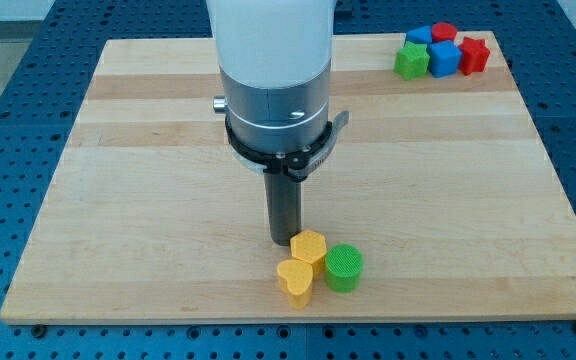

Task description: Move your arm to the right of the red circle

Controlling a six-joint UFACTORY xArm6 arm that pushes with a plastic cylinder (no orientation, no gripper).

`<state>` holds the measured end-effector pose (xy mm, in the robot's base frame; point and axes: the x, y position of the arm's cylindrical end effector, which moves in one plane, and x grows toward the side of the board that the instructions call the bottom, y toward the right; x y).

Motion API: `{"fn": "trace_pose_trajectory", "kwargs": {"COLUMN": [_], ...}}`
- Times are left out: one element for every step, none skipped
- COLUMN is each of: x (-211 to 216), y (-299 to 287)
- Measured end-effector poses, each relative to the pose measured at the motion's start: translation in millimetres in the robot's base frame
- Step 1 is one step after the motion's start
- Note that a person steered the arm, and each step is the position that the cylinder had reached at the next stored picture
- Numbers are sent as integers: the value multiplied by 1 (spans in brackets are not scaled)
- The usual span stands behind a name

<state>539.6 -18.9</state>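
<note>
The red circle [444, 33] sits in a tight cluster at the view's top right corner of the wooden board [148, 200]. My tip [284, 243] is far from it, low in the middle of the board. The tip stands just left of a yellow hexagon block [309, 246], touching it or nearly so. A yellow heart block [295, 282] lies just below the tip and a green circle block [345, 267] lies to its right.
Around the red circle are a blue block [417, 36] to its left, a green block [411, 62], a blue cube [444, 59] below it and a red star [475, 55] at lower right. The board's right edge runs close to the cluster.
</note>
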Motion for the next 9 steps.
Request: {"fn": "trace_pose_trajectory", "kwargs": {"x": [-2, -15, -62, -107, -133, -169, -211, -256, -294], "y": [0, 14, 75, 155, 253, 351, 364, 364, 364]}}
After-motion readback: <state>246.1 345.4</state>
